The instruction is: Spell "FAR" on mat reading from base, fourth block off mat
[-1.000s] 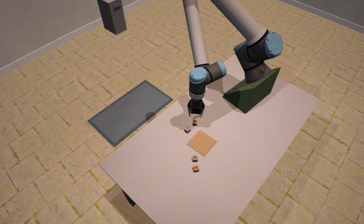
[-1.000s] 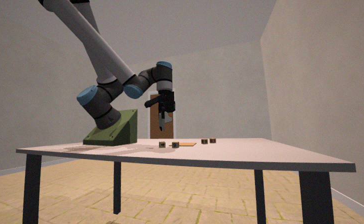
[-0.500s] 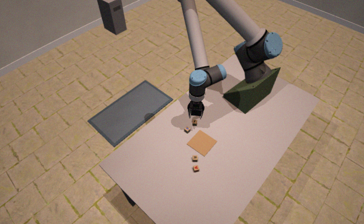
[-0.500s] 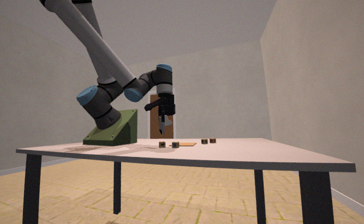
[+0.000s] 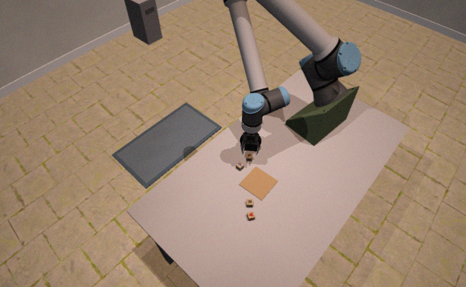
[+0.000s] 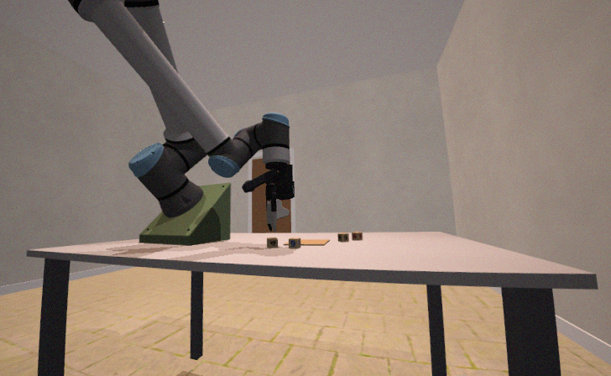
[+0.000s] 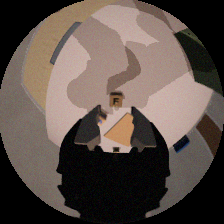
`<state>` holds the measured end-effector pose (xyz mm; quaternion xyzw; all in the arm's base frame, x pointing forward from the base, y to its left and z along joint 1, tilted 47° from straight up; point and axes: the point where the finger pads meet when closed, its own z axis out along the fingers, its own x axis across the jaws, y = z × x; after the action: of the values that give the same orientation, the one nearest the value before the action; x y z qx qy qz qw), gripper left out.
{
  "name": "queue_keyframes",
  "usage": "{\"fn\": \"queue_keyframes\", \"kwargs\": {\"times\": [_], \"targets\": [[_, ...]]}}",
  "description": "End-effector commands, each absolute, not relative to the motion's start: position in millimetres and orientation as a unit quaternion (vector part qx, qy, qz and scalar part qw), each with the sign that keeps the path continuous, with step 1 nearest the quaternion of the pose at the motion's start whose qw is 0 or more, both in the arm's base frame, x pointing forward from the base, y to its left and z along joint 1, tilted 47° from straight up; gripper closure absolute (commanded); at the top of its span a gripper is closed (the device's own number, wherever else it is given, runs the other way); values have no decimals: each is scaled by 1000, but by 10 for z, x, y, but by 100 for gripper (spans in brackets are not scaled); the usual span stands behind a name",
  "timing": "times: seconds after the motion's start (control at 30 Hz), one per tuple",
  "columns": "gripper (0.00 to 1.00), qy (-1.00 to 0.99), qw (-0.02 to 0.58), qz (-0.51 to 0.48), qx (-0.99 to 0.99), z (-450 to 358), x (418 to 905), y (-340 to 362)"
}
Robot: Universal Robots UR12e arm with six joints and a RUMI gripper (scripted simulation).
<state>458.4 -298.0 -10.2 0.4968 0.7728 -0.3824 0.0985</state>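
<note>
The tan mat [image 5: 258, 182] lies in the middle of the table. A block with a dark F [image 5: 249, 155] stands off the mat, just beyond its far corner, and it also shows in the wrist view [image 7: 116, 101]. A block with a blue letter [image 5: 239, 165] stands close beside it, also off the mat. A block with a dark letter [image 5: 249, 202] and a block with a red A [image 5: 251, 215] stand off the mat on its near side. My gripper [image 6: 272, 226] hangs a little above the F block [image 6: 272, 242], pointing down. Its fingers are apart and empty.
The arm's green base wedge [image 5: 320, 117] stands at the table's far side. A dark flat panel [image 5: 167, 142] lies on the floor left of the table. A grey box [image 5: 143, 19] stands on the floor farther back.
</note>
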Motion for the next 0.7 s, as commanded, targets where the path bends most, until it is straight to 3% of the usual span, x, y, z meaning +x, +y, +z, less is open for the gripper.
{"fn": "queue_keyframes", "kwargs": {"times": [0.0, 0.67], "targets": [[60, 773, 99, -382, 497, -127, 4579, -3007], [60, 773, 99, -382, 497, -172, 4564, -3052]]}}
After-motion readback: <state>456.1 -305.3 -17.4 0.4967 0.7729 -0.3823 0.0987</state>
